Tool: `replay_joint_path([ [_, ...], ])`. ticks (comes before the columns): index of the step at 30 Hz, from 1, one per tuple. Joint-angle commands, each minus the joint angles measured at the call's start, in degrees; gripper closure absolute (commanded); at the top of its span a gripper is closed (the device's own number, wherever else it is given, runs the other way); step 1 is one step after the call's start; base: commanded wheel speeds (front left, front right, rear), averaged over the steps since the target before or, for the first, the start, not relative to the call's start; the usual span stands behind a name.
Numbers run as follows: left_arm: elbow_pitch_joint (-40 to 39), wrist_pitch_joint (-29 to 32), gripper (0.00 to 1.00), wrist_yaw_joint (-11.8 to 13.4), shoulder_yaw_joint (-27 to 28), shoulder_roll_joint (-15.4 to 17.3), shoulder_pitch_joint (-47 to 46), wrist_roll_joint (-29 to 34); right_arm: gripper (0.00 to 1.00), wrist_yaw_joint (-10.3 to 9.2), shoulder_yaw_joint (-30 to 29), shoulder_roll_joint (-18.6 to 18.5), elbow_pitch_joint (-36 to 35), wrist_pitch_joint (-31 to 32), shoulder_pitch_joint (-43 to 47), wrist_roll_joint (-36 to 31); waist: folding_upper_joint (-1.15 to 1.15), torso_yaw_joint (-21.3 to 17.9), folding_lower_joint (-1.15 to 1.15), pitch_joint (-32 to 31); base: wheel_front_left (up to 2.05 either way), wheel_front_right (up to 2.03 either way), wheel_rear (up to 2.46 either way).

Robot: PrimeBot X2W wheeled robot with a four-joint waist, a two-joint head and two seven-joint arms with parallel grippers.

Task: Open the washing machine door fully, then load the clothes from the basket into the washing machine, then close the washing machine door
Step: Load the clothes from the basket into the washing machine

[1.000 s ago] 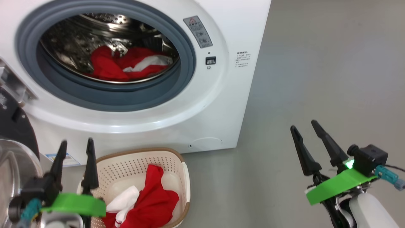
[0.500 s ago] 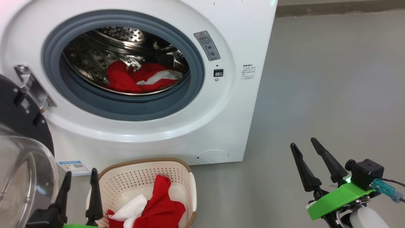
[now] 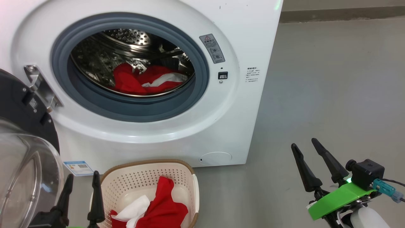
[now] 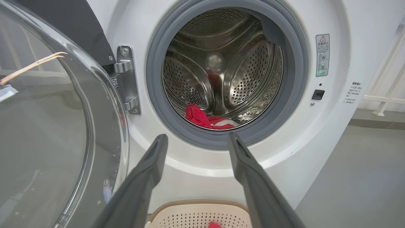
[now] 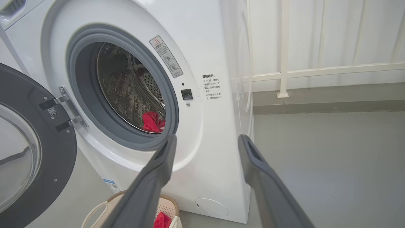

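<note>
Both pairs of jaws stand spread wide with nothing between them: the left gripper (image 3: 83,174) hangs low at the near left, its tips over the near-left edge of the basket (image 3: 148,163), and the right gripper (image 3: 303,142) hovers over bare floor (image 3: 332,79) well to the right of the washing machine (image 3: 246,38). Over the last second the head camera has lifted, so the whole picture has slid down. The machine and basket have not shifted, but the left gripper has drawn back towards the bottom edge, while the right one keeps its place. I read this as pulling back between trips. Part of the clothes (image 3: 139,80) already lies at the bottom of the drum (image 3: 126,41), and a red-and-white heap (image 3: 161,209) is still in the basket, so loading looks about half done and the next reach goes down into the basket. The washing machine door (image 3: 15,104) is swung open to the left on its hinge (image 3: 41,85), and its glass bowl bulges just left of the left gripper. That is what I would watch, since a careless dip or swing could knock it. The basket sits on the floor just in front of the machine, below the grey seal (image 3: 126,110) and beside a blue label (image 3: 78,167). I cannot tell whether its rim will clear the door's sweep when it closes. Beyond the machine on the far right, the right wrist view shows a white railing (image 5: 284,47), well out of reach.
</note>
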Motion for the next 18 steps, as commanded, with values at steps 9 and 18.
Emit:
replay_joint_path([
  [9,-1.91,-0.53,0.0,0.55,1.77,0.95,-1.39,0.18,0.0,0.09,0.82,-0.84,-1.52,-0.27,-0.2,0.11,0.0,-0.33,0.0,0.77,0.0,0.0,0.0],
  [18,-1.71,-0.53,0.0,0.75,1.4,0.97,-1.9,-0.15,0.0,0.09,0.74,-0.9,-1.7,-0.27,-0.32,0.3,0.0,-0.36,0.0,1.39,0.0,0.0,0.0],
])
